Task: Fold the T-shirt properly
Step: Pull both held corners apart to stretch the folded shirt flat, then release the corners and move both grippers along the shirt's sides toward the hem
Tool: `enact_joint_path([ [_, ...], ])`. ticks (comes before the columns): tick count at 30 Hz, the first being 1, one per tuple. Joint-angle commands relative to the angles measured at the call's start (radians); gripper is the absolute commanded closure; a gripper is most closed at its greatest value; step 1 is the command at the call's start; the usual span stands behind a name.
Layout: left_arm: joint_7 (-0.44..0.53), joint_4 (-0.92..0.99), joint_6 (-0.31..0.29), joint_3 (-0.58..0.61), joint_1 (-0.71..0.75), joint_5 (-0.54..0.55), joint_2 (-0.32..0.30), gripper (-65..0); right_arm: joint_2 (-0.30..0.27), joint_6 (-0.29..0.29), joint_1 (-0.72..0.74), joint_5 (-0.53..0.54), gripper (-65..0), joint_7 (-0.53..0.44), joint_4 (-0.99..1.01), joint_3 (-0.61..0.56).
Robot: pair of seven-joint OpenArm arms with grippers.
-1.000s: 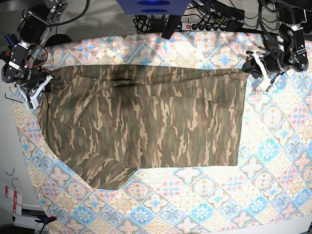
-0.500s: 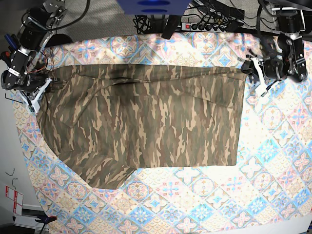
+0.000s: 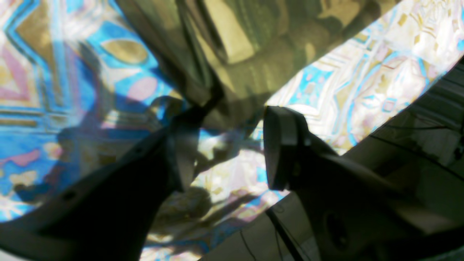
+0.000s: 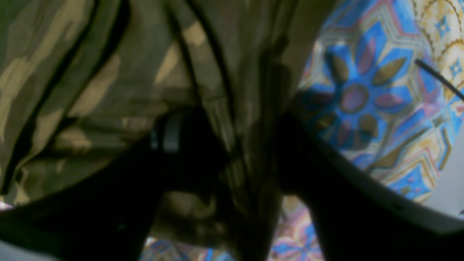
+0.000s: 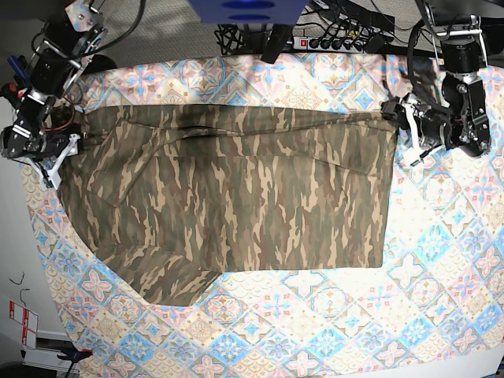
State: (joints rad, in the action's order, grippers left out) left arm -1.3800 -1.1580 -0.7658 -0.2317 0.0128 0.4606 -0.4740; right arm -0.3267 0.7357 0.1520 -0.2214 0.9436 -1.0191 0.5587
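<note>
The camouflage T-shirt (image 5: 236, 197) lies spread flat across the middle of the table in the base view. At its top right corner my left gripper (image 5: 406, 132) hovers. In the left wrist view the left gripper (image 3: 226, 152) is open, and the shirt's corner (image 3: 235, 54) ends just above the gap, touching neither finger. My right gripper (image 5: 57, 156) sits at the shirt's top left edge. Seen from the right wrist, the right gripper (image 4: 232, 152) has its fingers apart, with a loose fold of the shirt (image 4: 108, 90) lying between them.
The pastel diamond-patterned tablecloth (image 5: 354, 315) covers the table. A power strip (image 5: 339, 41) with cables lies along the far edge. The table's left edge runs close beside my right arm (image 5: 39, 87).
Both grippers have gone from shut on the shirt's top corners to open. The two arms have stayed at about the same height over the table, and the shirt's top edge now lies flat.
</note>
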Motion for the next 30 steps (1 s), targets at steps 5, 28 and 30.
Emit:
enact_joint_path([
  [5,0.014,0.029,0.068,-0.004,-0.060,-0.263,-0.021,-39.8,-0.016,-0.038,0.007,-0.054,-32.9,0.015,-0.189,0.007],
  [28,-0.016,-0.204,0.068,-0.005,-0.354,-0.461,0.096,-39.9,0.007,-0.038,0.154,-0.052,-32.6,0.081,-0.366,-0.081],
  [30,0.029,-0.185,0.068,-0.005,-0.394,-0.529,0.140,-39.9,0.007,-0.038,0.186,-0.052,-32.6,0.050,-0.310,-0.081],
])
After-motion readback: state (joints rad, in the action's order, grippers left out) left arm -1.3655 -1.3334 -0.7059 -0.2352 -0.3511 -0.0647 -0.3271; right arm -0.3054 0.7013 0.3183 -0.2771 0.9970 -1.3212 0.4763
